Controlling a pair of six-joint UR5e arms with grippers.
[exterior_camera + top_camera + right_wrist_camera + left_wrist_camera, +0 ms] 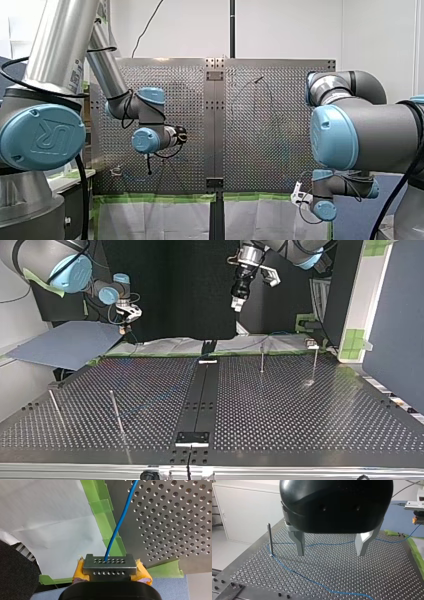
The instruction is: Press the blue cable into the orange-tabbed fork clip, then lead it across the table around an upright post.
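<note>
Item: robot's left claw, black body, metal fingers apart with nothing between them, hanging above the perforated table. Item: upright post, at nine o'clock from that claw. Item: blue cable, lying on the table; it runs from the right claw at two o'clock of the left one, passes behind the fingers, bends at the post's foot and goes off toward five o'clock. Whether it sits in the orange-tabbed clip cannot be told. Item: robot's right claw, yellow pads, clamped on a perforated metal block, from which the cable leads off at one o'clock over green tape onto the table's edge. Seen from across the table, the left claw hangs at twelve o'clock above the far edge, and the right claw is at ten o'clock, off the table.
</note>
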